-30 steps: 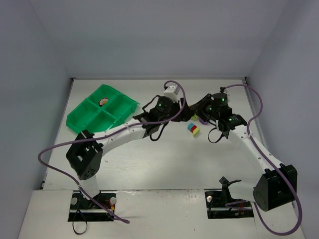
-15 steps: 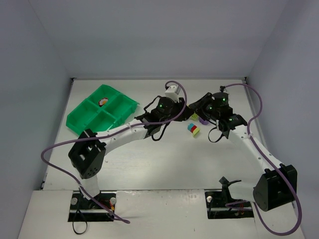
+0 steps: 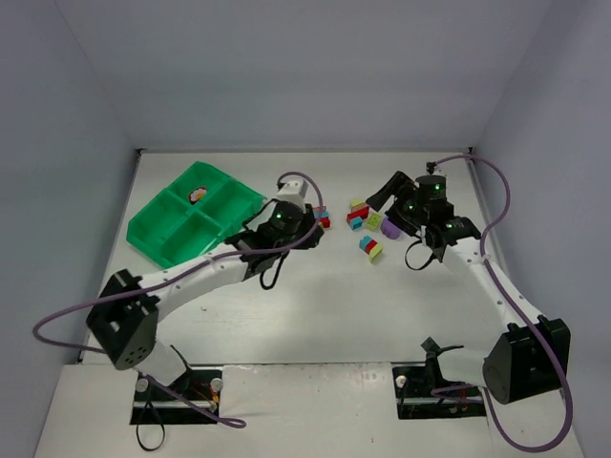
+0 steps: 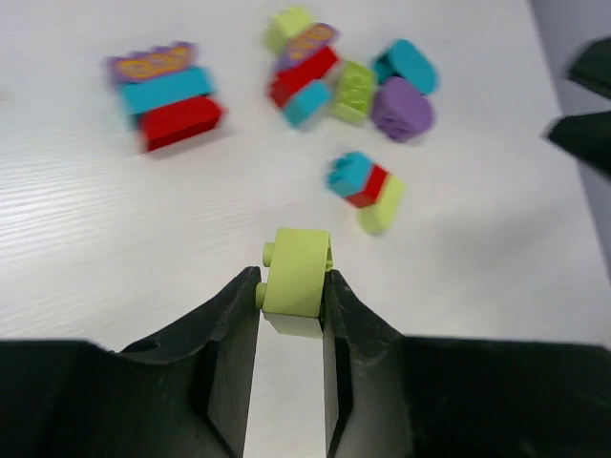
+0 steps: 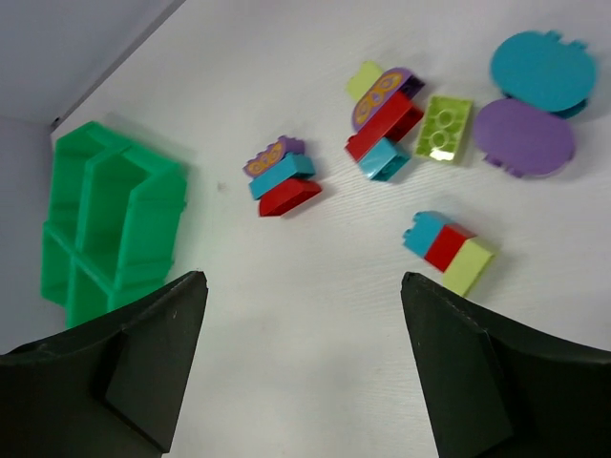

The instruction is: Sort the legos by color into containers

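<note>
In the left wrist view my left gripper (image 4: 291, 282) is shut on a yellow-green lego (image 4: 298, 271), held well above the table. Beyond it lie loose legos: a purple-cyan-red stack (image 4: 167, 92), a mixed cluster (image 4: 312, 69), a purple round piece (image 4: 402, 108) and a cyan-red-yellow stack (image 4: 367, 187). My right gripper (image 5: 301, 279) is open over bare table with nothing between its fingers, and the cyan-red-yellow stack (image 5: 449, 251) sits by its right finger. The green tray of containers (image 3: 170, 239) stands at the far left, left of my left gripper (image 3: 312, 225).
One far compartment of the tray holds a small dark piece (image 3: 199, 195). The right gripper (image 3: 382, 197) hovers at the pile's far right. A purple cable (image 3: 76, 296) loops off the left arm. Grey walls close in the table on three sides.
The left gripper shut on the yellow-green lego and drew back left, away from the pile. The right gripper opened and pulled slightly away; the two grippers no longer meet.
</note>
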`<state>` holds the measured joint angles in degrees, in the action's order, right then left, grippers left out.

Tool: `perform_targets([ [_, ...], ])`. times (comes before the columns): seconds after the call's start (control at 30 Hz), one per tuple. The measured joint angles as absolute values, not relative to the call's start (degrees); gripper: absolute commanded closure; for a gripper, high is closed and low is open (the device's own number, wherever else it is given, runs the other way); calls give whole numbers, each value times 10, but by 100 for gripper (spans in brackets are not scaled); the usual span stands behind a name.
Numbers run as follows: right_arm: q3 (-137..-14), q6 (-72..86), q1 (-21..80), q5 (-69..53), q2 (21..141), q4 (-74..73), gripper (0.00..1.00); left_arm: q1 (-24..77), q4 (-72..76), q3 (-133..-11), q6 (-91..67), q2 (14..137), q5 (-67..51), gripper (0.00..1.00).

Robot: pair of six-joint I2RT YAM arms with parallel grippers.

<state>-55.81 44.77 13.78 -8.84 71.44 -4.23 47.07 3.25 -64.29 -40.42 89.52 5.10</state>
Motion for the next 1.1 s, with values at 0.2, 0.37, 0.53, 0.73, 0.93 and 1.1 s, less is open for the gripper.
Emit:
perform_targets([
  [0.2, -569, 386, 124, -49, 709, -71, 21, 357, -108, -597, -383, 731, 134, 100],
  [0.37, -568, 351, 124, -37, 710, -87, 20, 208, -185, -584, -361, 658, 154, 100],
  [0.53, -567, 330, 124, -33, 715, -93, 20, 117, -226, -571, -341, 689, 142, 99],
  [0.73, -559, 316, 124, -32, 721, -94, 20, 50, -234, -570, -314, 787, 123, 87],
  [0.93, -547, 310, 124, -29, 723, -98, 20, 30, -235, -578, -289, 851, 117, 66],
  [1.1, -536, 307, 125, -23, 739, -100, 23, 29, -232, -594, -279, 853, 112, 48],
])
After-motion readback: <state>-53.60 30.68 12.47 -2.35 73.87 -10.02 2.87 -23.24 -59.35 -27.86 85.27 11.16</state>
